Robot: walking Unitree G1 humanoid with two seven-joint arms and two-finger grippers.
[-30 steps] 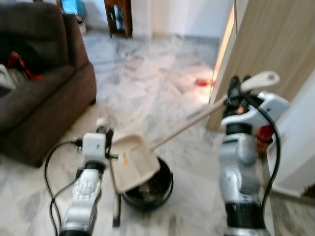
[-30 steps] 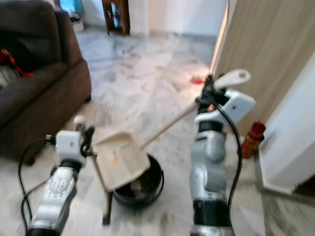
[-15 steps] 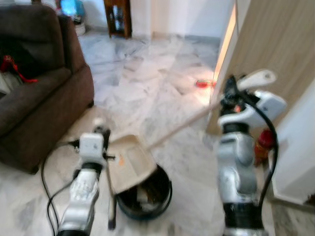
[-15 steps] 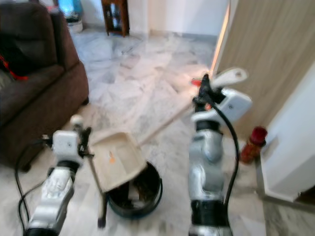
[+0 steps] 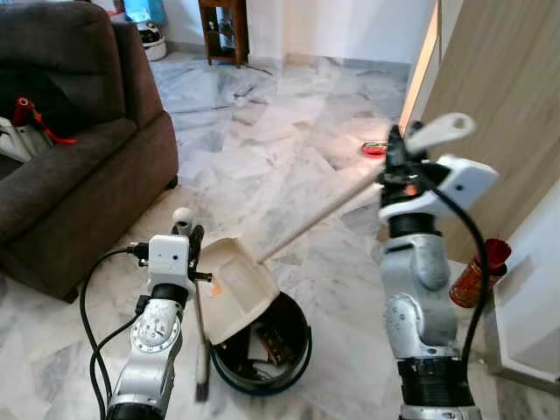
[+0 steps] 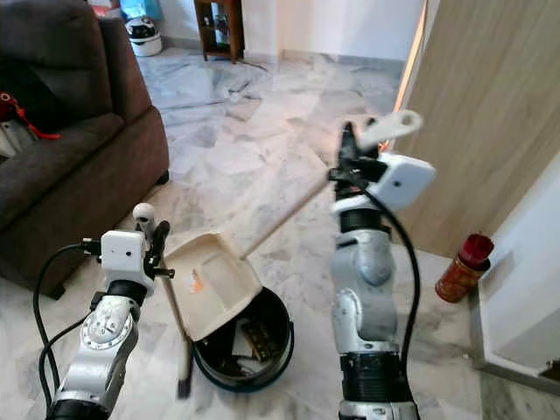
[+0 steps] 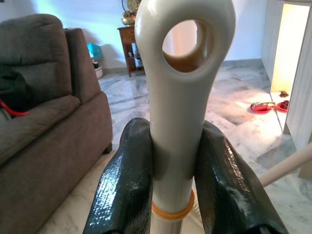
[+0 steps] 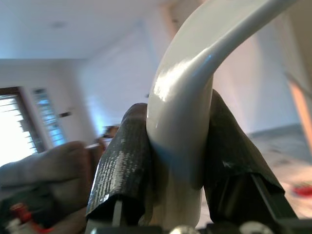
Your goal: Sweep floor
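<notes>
The left gripper [image 7: 178, 195] is closed around the cream handle of the broom [image 5: 200, 332], just below its round hanging hole; the stick runs down beside the black bin [image 5: 293, 346] and its lower end is blurred. The right gripper [image 8: 180, 165] clamps the curved top of the dustpan handle [image 5: 324, 214], raised high near the wooden door [image 5: 499, 114]. The cream dustpan [image 5: 234, 287] is tilted over the bin, with a small orange mark on it that is too small to read. Some debris lies inside the bin. The floor [image 5: 262, 149] is grey-white marble. A brown sofa [image 5: 79, 166] stands to the left, partly cut off. A red bottle [image 5: 477, 273] stands by the door, and a wooden stand [image 5: 220, 31] is far behind.
</notes>
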